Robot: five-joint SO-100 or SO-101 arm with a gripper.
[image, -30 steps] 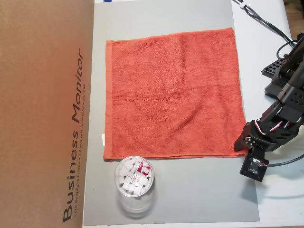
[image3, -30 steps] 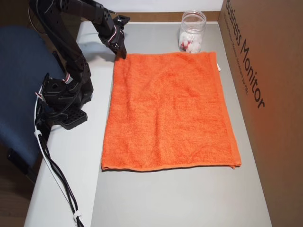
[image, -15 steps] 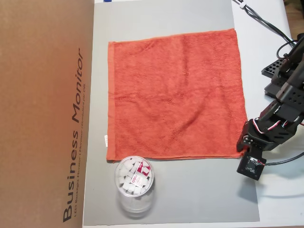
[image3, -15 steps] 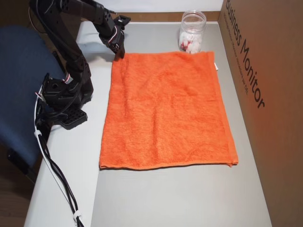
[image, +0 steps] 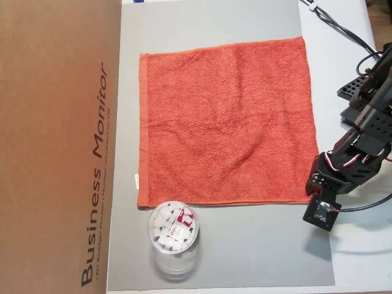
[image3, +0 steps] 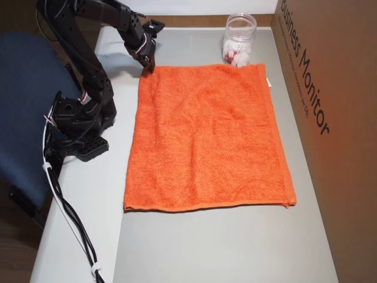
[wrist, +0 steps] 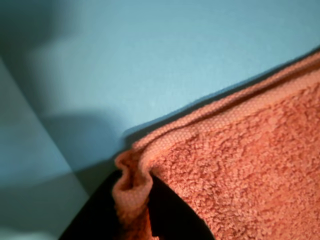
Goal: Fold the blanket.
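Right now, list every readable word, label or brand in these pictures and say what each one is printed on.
"Business Monitor": large dark print on the brown cardboard box, seen in both overhead views.
A smaller line beside it on the box: too small to read.
Red label inside the clear jar: too blurred to read for certain.
Small white tag on the blanket: no legible text.

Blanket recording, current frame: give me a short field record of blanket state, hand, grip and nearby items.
blanket: orange-red terry towel, spread flat and unfolded on grey mat
hand: at the blanket's corner, lower right in an overhead view
grip: shut on the bunched corner hem in the wrist view
nearby: clear plastic jar of white pieces; cardboard box
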